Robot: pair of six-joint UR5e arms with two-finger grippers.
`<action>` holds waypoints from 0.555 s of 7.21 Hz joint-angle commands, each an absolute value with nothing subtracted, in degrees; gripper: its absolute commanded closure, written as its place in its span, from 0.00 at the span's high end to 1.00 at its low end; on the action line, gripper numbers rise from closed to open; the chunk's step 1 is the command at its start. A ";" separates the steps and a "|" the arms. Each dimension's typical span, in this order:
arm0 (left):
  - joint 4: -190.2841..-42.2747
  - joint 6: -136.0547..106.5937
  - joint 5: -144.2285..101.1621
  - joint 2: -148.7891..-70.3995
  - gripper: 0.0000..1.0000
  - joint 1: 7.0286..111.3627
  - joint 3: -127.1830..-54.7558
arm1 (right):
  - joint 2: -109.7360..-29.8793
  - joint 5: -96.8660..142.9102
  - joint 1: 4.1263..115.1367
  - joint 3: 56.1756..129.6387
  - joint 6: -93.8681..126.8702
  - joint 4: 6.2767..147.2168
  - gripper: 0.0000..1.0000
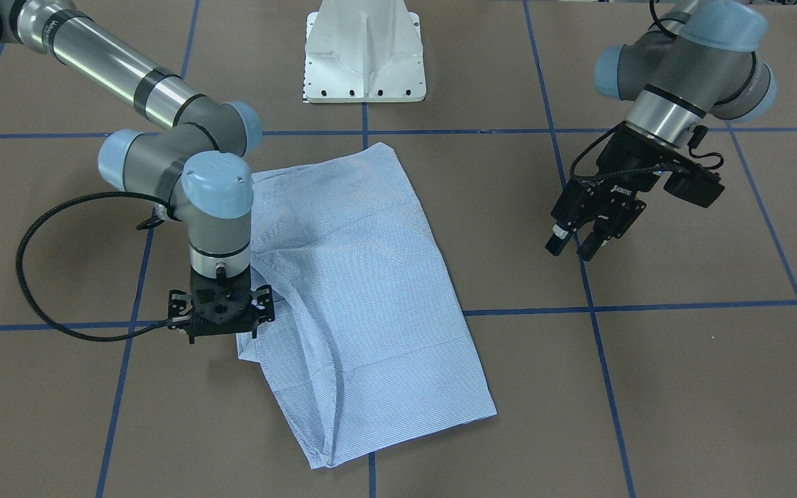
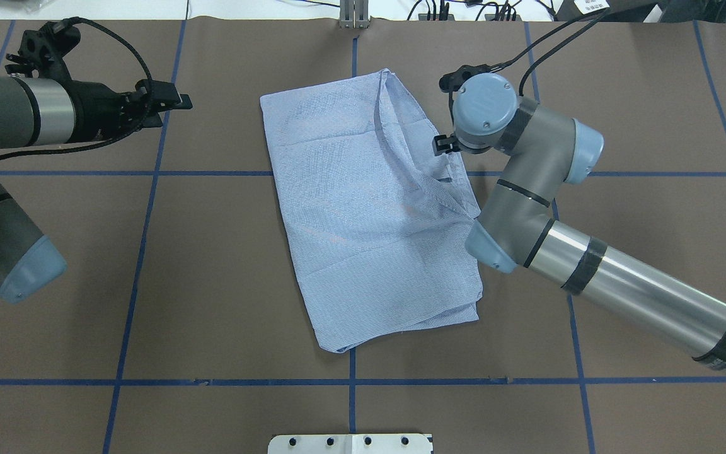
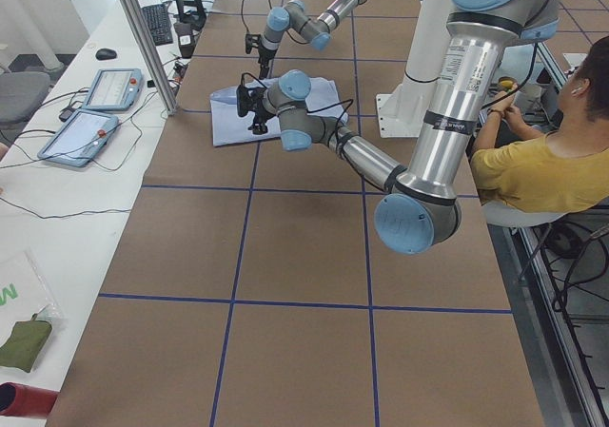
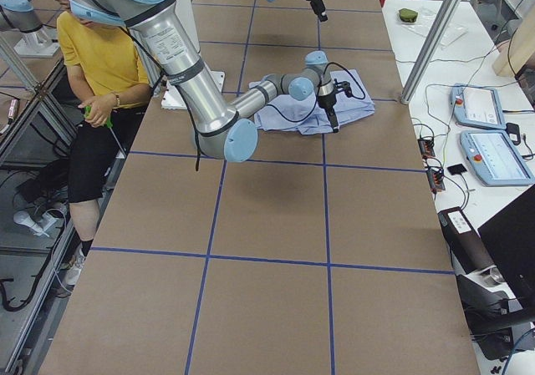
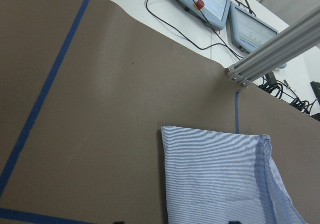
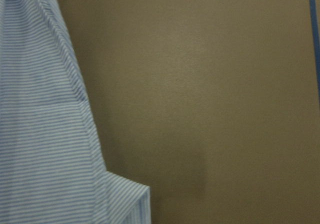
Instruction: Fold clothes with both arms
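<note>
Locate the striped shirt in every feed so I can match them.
Front-facing: striped shirt centre.
Overhead: striped shirt centre.
Exterior left: striped shirt far, upper left of centre.
Exterior right: striped shirt far, upper centre.
Left wrist: striped shirt bottom right.
Right wrist: striped shirt left edge.
Shared landmark: white pedestal base, exterior views only.

The front view is showing the right end effector [image 1: 222, 315] at the shirt [image 1: 371, 277]'s edge, its fingers spread; from overhead a blue joint cap is partly hiding it. The right wrist view is showing the shirt blurred and running off the left and bottom edges. The left wrist view's bottom edge is cutting the shirt, and the left end effector [image 1: 573, 246] is barely peeking in there. Behind the shirt, the front view's top edge is cropping the pedestal [image 1: 364, 62].
</note>
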State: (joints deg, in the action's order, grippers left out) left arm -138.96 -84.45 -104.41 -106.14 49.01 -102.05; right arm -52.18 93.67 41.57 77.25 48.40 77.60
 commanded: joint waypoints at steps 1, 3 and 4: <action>-138.87 -85.42 -104.50 -106.08 0.75 49.04 -102.74 | -54.24 100.34 45.08 77.07 46.05 73.04 1.00; -138.60 -85.43 -104.50 -105.82 0.75 49.04 -103.27 | -50.38 100.46 44.48 77.17 51.82 73.47 1.00; -138.52 -85.34 -104.59 -104.52 0.75 49.04 -104.40 | -49.06 100.46 44.04 77.17 52.12 73.48 1.00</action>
